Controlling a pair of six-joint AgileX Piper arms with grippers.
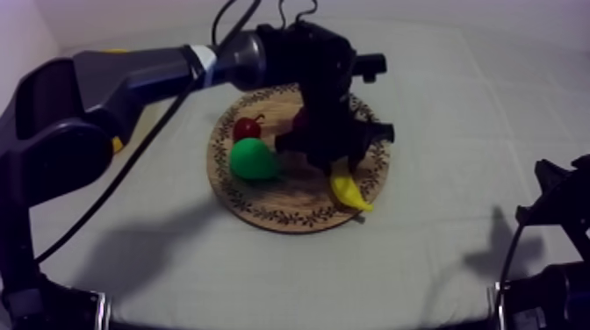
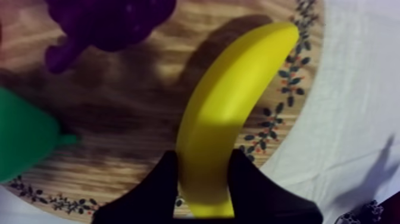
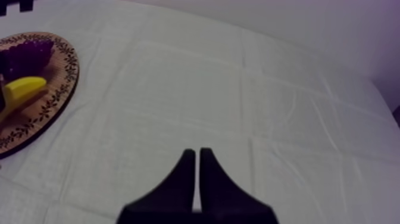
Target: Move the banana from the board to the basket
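Two black fingers [image 2: 158,190] of left hand [image 2: 203,161] shut tight on the banana [image 1: 349,190], one at each side of its thick end, nothing else in the grip. Seen from above, comes in with the left arm from 10 o'clock and hangs over the round wooden board [image 1: 263,215] in the middle of the table [image 1: 456,123]. Holds the banana at about 4 o'clock on the board, by the patterned rim, with the lower tip poking out past that rim over the cloth. Cannot tell whether touching the wood or just clear of it; throws a dark shadow on the wood beside it. Shares the board with three other toy fruits: green pear [image 1: 253,159] at 9 o'clock, small red fruit [image 1: 247,128] at 10 o'clock just beside the pear, purple bunch of grapes [image 2: 107,21] toward 12 o'clock, mostly hidden under the hand from above. Pear and grapes near the banana but apart from it. Has right hand [image 3: 197,156] closed on nothing, fingers together as a narrow wedge, low over bare cloth at about 4 o'clock of the table, well apart from the board.
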